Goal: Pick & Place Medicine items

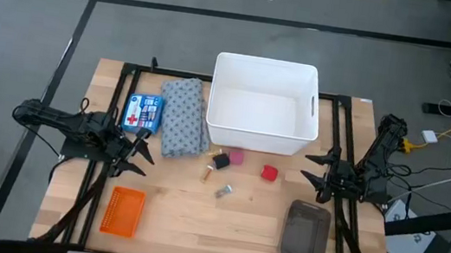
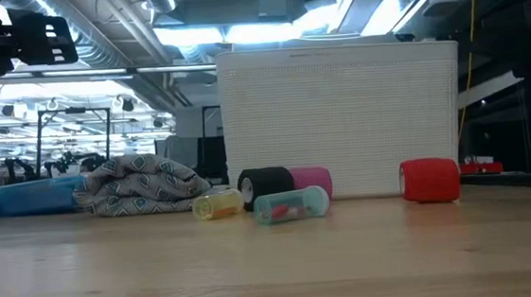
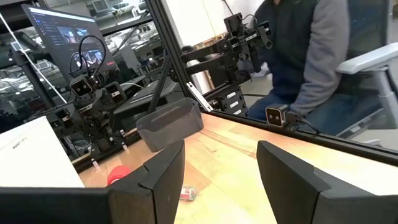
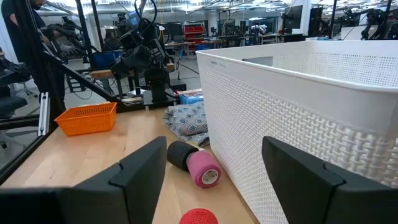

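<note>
The amber vial lies on its side on the wood in front of the white bin, and shows in the low view. The silvery-grey piece lies just nearer, a small clear tube on its side. The flat blue box lies flat by the grey cloth's left side. My left gripper hovers open below the blue box, pointing right. My right gripper is open at the table's right, pointing left toward the red piece. In the wrist views both show open, left and right.
A white bin stands at the table's far middle. The grey patterned cloth lies left of it. Black, pink and red pieces lie before the bin. Orange basket near left, grey tray near right. A person sits beyond the table.
</note>
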